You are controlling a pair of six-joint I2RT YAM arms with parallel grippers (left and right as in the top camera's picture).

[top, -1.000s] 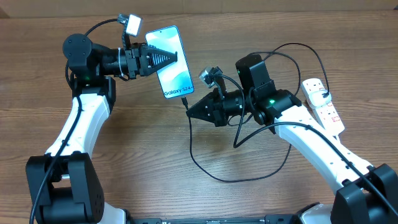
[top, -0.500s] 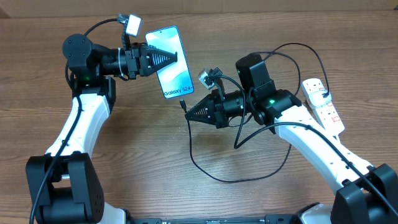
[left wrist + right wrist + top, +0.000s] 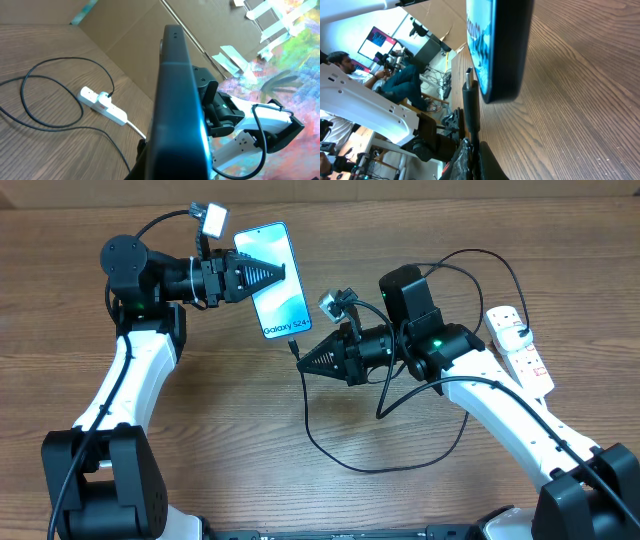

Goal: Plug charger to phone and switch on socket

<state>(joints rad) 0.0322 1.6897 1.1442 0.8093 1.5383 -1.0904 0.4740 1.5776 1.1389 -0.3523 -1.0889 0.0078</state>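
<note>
While the left hand [image 3: 281,274] is staying clamped on the phone [image 3: 276,308], the right hand [image 3: 303,363] is gripping the charger [image 3: 294,347] plug just below the phone's lower edge. Compared with a second ago, this plug is sitting slightly further left along that edge, then holding still, which suggests alignment is being refined; it is not yet inserted. The socket [image 3: 520,345] is lying on the tabletop [image 3: 400,220], well right of the phone, untouched.
</note>
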